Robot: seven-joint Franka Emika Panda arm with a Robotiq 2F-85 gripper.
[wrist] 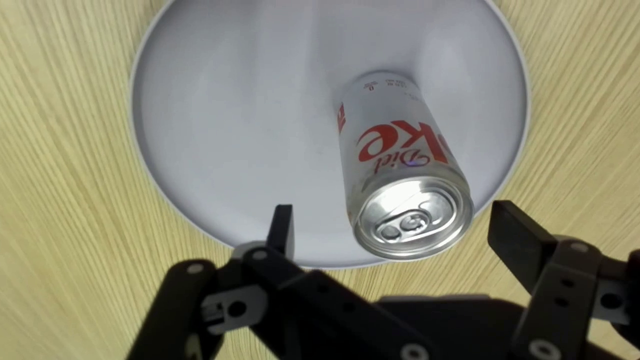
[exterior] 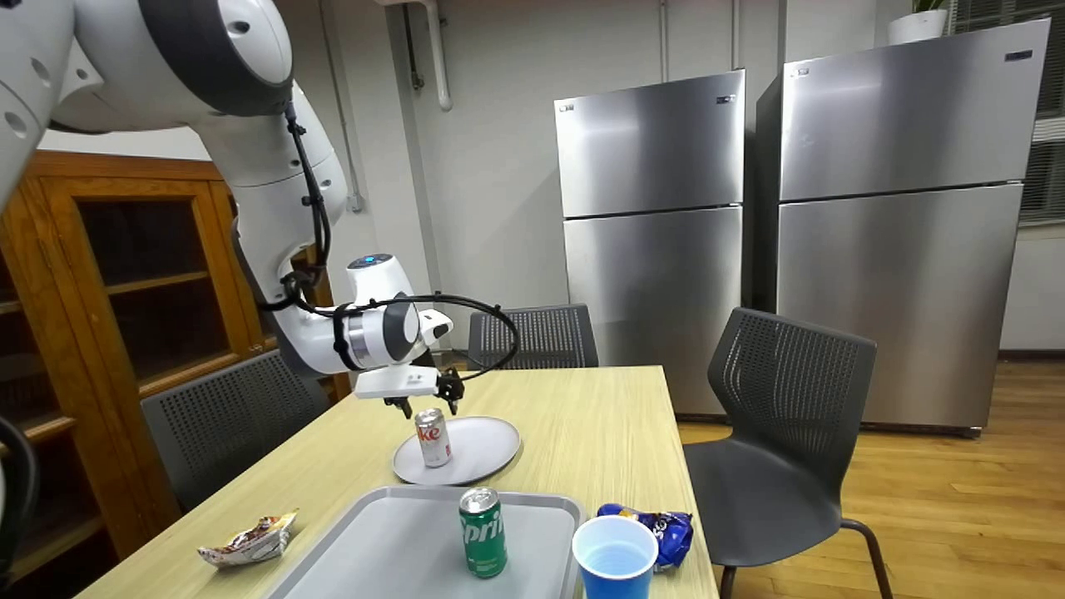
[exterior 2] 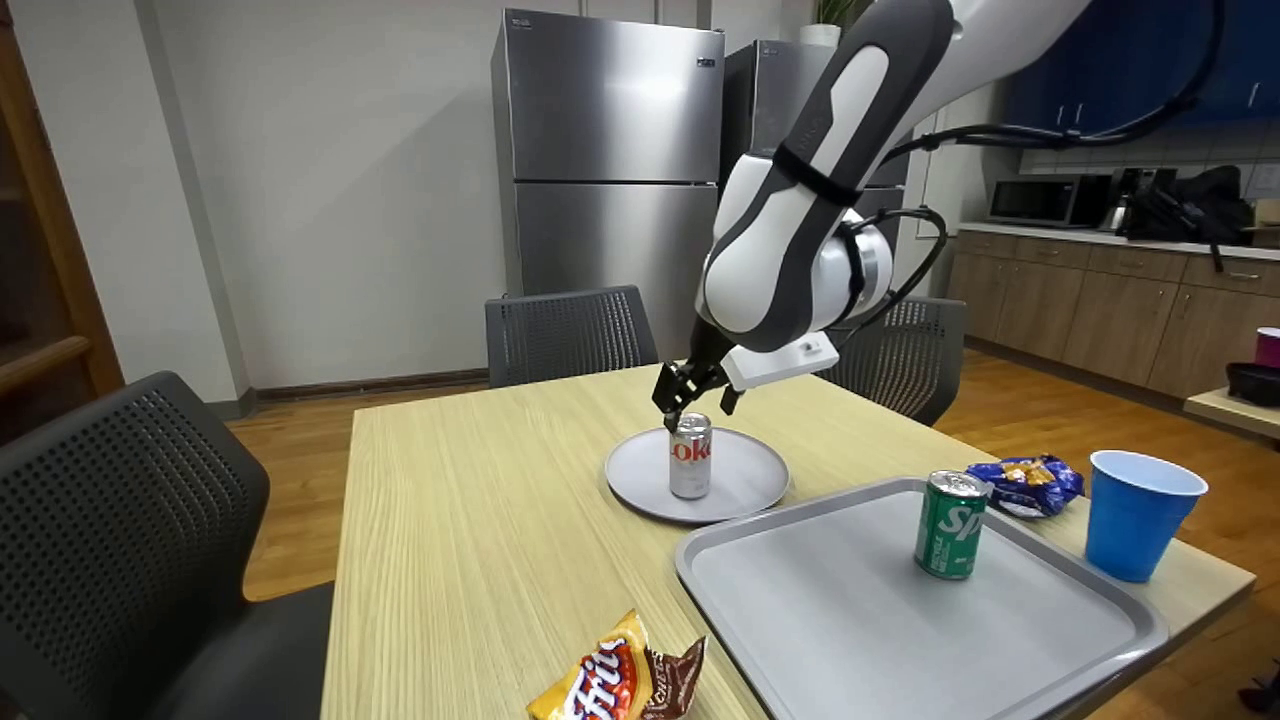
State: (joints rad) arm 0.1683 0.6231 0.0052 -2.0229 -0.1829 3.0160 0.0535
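Hovering: tool (wrist: 393,222), fingers set wide, nothing held. Between the fingertips in the wrist view: silver Diet Coke can (wrist: 400,130), upright, apparently touching neither, nearer the fingertip on that view's right. Height of the fingertips over its lid: hard to judge. Likely fault: uneven contact, one pad meeting the can first and shoving or tipping it; cause, the off-centre position. Second possible fault: a fingertip landing on the can's top rim, if lowered without recentring. Under the can: round grey plate (wrist: 215,125); its surface looks smooth, so a one-sided push may make the can skid. Just beside the plate: grey tray (exterior 2: 830,610), bearing a green Sprite can (exterior 2: 950,530), upright; a toppled Diet Coke can could roll that way. Around the tray: blue cup (exterior 2: 1140,525), blue snack packet (exterior 2: 1030,485), and, on the opposite side, Fritos bag (exterior 2: 612,670). Carrying all: pale wood worktop (exterior 2: 470,520).
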